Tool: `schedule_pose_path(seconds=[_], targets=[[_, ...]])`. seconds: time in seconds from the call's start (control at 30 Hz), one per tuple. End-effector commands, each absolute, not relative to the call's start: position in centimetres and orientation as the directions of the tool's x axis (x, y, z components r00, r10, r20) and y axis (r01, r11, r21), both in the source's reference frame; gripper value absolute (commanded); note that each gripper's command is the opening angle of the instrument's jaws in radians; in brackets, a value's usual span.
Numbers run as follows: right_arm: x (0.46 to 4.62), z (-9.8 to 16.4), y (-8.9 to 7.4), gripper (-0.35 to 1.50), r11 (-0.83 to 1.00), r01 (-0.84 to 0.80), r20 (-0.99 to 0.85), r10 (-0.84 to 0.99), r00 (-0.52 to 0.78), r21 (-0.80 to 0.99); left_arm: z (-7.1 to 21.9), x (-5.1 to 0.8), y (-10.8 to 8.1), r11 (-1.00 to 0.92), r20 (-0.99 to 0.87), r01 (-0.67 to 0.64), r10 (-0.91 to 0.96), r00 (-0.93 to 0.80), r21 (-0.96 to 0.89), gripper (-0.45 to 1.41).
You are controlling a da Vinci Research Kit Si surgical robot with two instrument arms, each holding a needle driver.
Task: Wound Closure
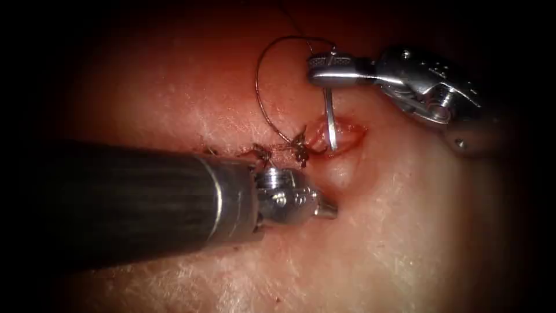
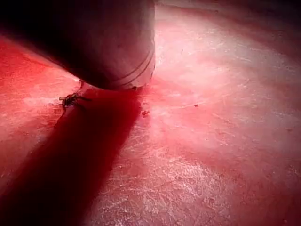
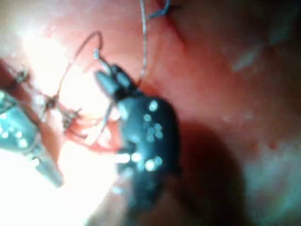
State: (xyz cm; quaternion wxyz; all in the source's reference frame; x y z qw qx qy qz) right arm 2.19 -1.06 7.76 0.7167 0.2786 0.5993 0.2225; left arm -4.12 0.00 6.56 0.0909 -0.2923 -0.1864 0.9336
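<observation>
The tissue (image 1: 405,232) has a cut (image 1: 341,134) that is stitched on its left part, with dark knots (image 1: 300,148), and gapes at its right end. My right tool (image 1: 322,68) comes in from the upper right, shut on the curved needle (image 1: 330,116) near its tail. The needle hangs down with its tip at the gaping right end of the cut; I cannot tell if it is in the tissue. Thread (image 1: 259,81) loops from the needle's tail round to the knots. My left tool (image 1: 329,210) lies just below the cut, shut and holding nothing.
The left arm's dark shaft (image 1: 127,203) crosses the tissue's left half and hides the cut's left end. The left wrist view has this shaft (image 2: 117,47) over red, wet tissue and one knot (image 2: 70,100). The right wrist view has the right tool (image 3: 141,127), the thread (image 3: 143,37) and the left tool (image 3: 28,141).
</observation>
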Motion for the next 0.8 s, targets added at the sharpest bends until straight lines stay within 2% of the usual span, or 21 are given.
schedule_pose_path(seconds=[0.03,0.8], targets=[[2.26,7.82,-1.11,-0.35,0.737,0.013,-0.727,0.663,0.178,0.675,6.65,-4.17,-0.02,-0.914,-0.512,-0.058,0.276,-0.814,-0.4,-0.45],[2.27,7.77,-1.09,-0.35,0.647,-0.013,-0.637,0.754,0.161,0.762,6.8,-4.1,0.0,-0.916,-0.508,-0.054,0.268,-0.818,-0.397,-0.45]])
